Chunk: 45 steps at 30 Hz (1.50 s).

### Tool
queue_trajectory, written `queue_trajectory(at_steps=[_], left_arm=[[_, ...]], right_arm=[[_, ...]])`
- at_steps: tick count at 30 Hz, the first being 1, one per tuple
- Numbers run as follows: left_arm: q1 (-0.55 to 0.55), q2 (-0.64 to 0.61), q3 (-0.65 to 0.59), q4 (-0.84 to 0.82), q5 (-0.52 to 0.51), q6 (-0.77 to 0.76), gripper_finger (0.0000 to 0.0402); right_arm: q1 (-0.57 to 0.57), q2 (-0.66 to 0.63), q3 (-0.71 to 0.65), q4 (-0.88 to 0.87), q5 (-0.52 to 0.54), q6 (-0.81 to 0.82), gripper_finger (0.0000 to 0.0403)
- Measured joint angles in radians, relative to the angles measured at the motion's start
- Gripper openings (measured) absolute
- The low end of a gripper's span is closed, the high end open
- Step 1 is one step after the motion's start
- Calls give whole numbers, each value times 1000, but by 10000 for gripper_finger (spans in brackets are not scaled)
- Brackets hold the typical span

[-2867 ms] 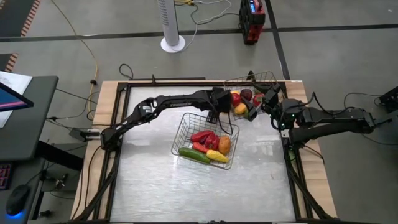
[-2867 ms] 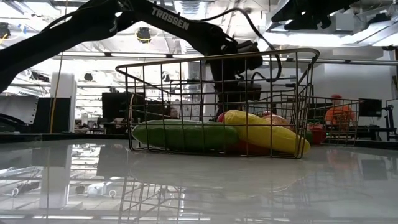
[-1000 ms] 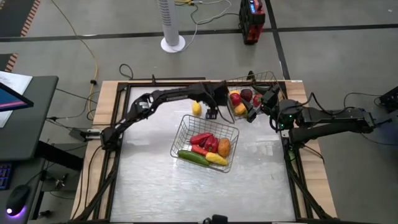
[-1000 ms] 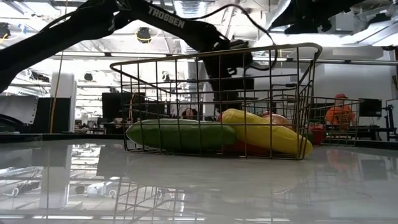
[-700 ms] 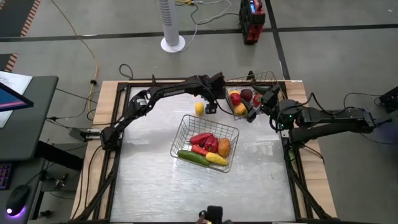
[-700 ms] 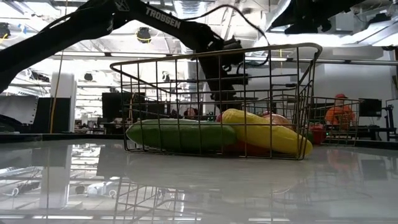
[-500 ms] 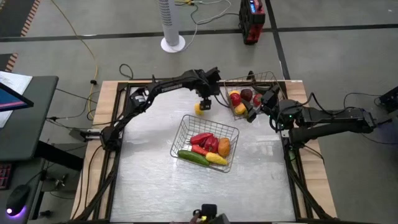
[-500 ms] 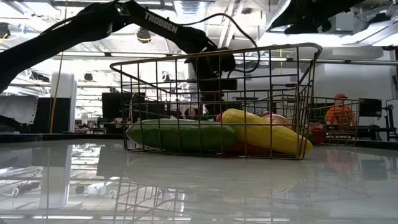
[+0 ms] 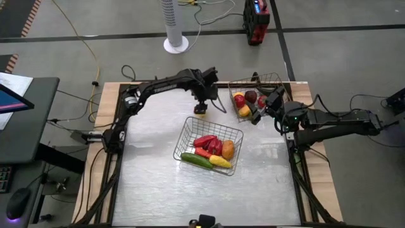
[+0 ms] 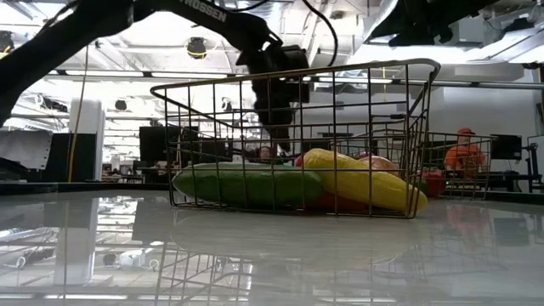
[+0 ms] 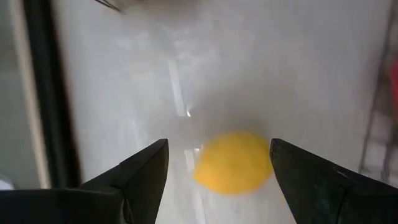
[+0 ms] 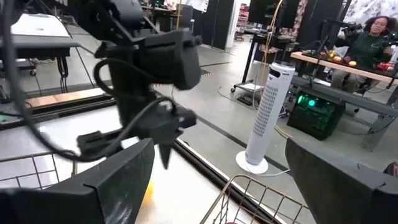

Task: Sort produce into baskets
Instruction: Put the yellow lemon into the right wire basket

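A yellow lemon (image 11: 233,162) lies on the white table (image 9: 152,183), just left of the far basket (image 9: 274,81). My left gripper (image 11: 219,144) hangs open above it and points steeply down. Its fingers stand on either side of the lemon, clear of it. In the high view that gripper (image 9: 201,106) hides most of the lemon. The near basket (image 9: 190,126) holds red peppers (image 9: 207,142), a cucumber (image 10: 246,185) and corn (image 10: 361,180). The far basket holds red, dark and yellow pieces. My right gripper (image 9: 261,109) waits open and level at that basket's near side.
The table's wooden frame (image 9: 107,101) runs close behind the lemon. A white tower fan (image 12: 264,115) stands on the floor beyond the far edge. A person (image 12: 373,34) sits at a far table. Bare table lies to the near left.
My left gripper has moved from beside the far basket toward the table's left and far edges and has risen a little. It now hangs over the lemon, open as before. Both baskets have stayed about in place.
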Motion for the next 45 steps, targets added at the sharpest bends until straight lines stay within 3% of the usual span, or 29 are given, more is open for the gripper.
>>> queue_trajectory(at_steps=[10,17,25,29,35,45], left_arm=[[-5,-32,-132,-17,-54,257,267],[-8,-32,-147,4,-62,286,267],[-8,-32,-147,4,-74,583,267],[-9,-32,-147,3,-84,608,267],[-14,-32,-147,6,-80,764,267],[-58,-7,-202,75,-99,820,267]], right_arm=[[0,0,0,34,0,-2,388],[0,0,0,31,0,-6,388],[0,0,0,31,-21,-7,388],[0,0,0,31,-22,-7,388],[0,0,0,31,-23,-6,388],[0,0,0,31,-23,-7,388]])
